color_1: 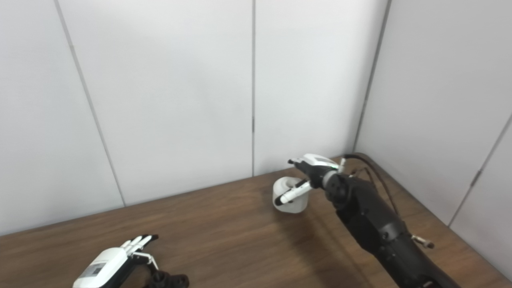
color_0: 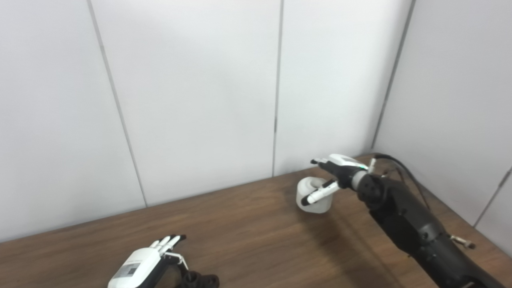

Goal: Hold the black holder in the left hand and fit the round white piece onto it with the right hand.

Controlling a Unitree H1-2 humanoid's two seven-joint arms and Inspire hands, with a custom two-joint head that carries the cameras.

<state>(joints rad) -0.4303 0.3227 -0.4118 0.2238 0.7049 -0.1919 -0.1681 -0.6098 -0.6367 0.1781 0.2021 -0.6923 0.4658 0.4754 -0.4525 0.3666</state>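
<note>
The round white piece (color_0: 311, 203) sits tilted near the back right of the wooden table (color_0: 248, 224). My right hand (color_0: 334, 176) is open over it, with the thumb lying across its front and the fingers behind its rim. The black holder (color_0: 199, 280) is at the bottom edge, partly cut off by the frame. My left hand (color_0: 154, 256) is just left of the holder, fingers straight and close together, thumb reaching toward it. I cannot tell whether that hand touches the holder.
White wall panels (color_0: 200, 100) close off the table at the back and on the right, forming a corner behind the right hand. A black cable (color_0: 400, 164) runs along the right forearm.
</note>
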